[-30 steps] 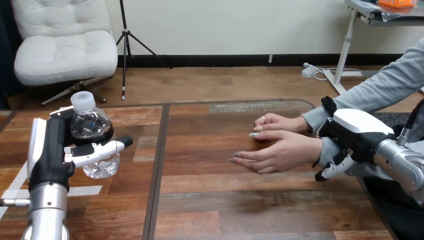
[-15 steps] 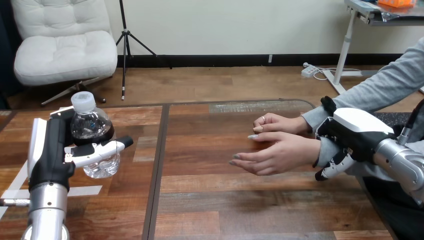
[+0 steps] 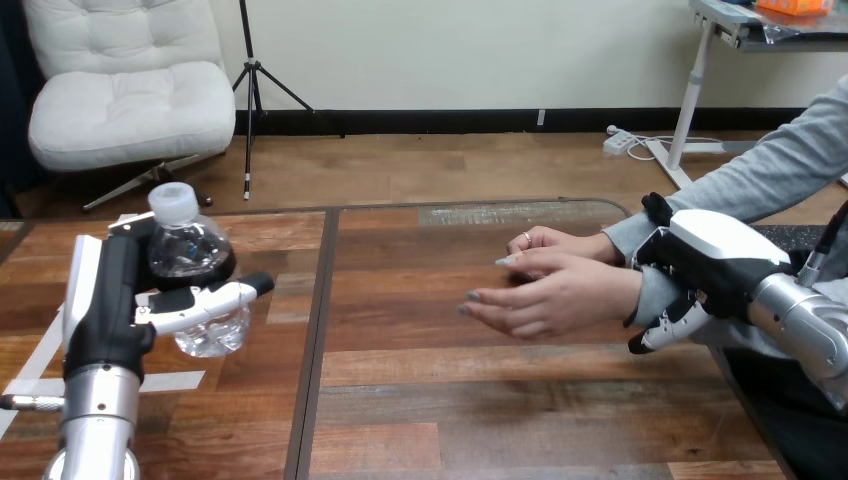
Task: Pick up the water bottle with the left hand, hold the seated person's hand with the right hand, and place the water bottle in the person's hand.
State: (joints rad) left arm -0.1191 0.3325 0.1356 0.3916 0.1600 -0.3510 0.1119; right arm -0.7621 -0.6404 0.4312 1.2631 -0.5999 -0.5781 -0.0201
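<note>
Wooden table (image 3: 480,400), bare btwn the two sides. At approx 9 o'clock, left hand (image 3: 105,300) has fingers and thumb wrapped round the water bottle (image 3: 188,248). Bottle's long axis is near upright, cap tipped slightly to 11. Base looks just off the wood, can't be sure. From the bottle, the person's hand (image 3: 545,305) lies at 3 o'clock, well apart, fingers pointing to 9. Right hand (image 3: 715,255) is closed round the person's wrist (image 3: 655,295), fingers over, thumb under. At 10 o'clock of that hand, touching it, is the person's other hand (image 3: 550,243), which could crowd the drop. Path looks clear otherwise. White tape (image 3: 30,385) lies at 7 o'clock, near the left arm.
</note>
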